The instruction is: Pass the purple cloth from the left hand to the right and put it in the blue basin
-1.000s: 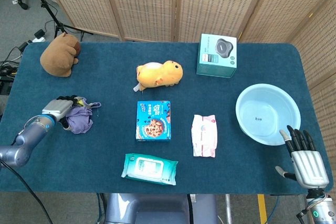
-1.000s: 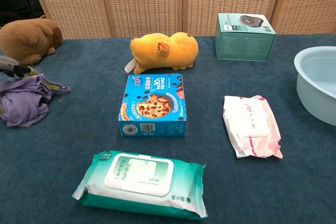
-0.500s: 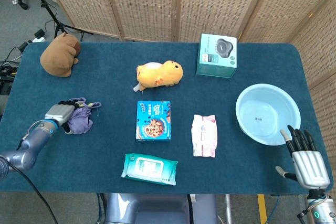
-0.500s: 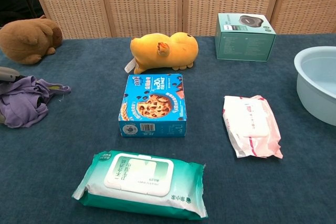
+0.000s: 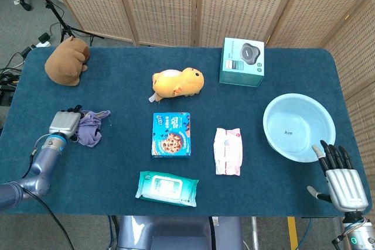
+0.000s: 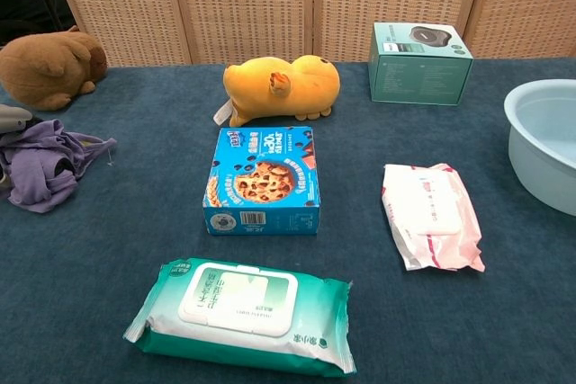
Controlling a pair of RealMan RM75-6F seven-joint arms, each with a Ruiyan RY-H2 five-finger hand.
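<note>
The purple cloth (image 5: 89, 131) lies bunched at the table's left side; it also shows at the left edge of the chest view (image 6: 43, 165). My left hand (image 5: 64, 123) is at the cloth's left side and grips it, its fingers buried in the folds; only a sliver of this hand (image 6: 11, 118) shows in the chest view. The blue basin (image 5: 299, 122) stands empty at the right, cut off by the frame edge in the chest view (image 6: 544, 137). My right hand (image 5: 341, 181) hovers near the front right corner, just in front of the basin, fingers spread and holding nothing.
A brown plush (image 5: 66, 61) sits at the back left, a yellow plush (image 5: 177, 82) and a teal box (image 5: 242, 62) to its right. A blue cookie box (image 5: 171, 134), a pink wipes pack (image 5: 227, 151) and a green wipes pack (image 5: 167, 188) lie in the middle.
My left hand has closed further on the cloth, which lies about where it was. The right hand has not moved.
</note>
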